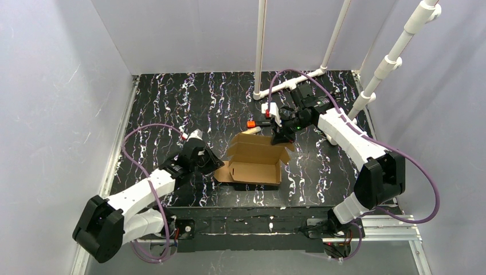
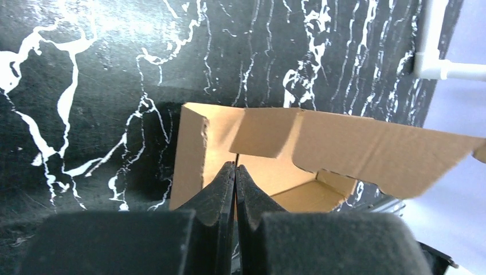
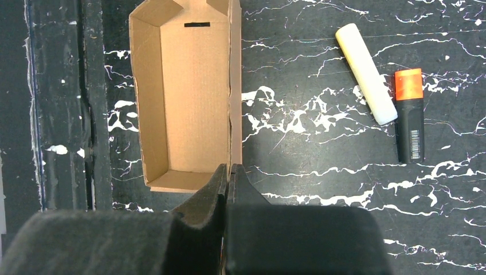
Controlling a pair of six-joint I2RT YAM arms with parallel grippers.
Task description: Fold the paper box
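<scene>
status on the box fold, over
Left gripper shut at left end of paper box, right gripper shut at its far right corner. Box a tray, walls up, lid open. Beside it, not touching: yellow marker, orange-capped marker.

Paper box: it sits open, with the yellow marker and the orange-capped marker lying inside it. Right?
No: the yellow marker and orange-capped marker lie on the table beside the open paper box, not inside it. The right wrist view shows this.
</scene>
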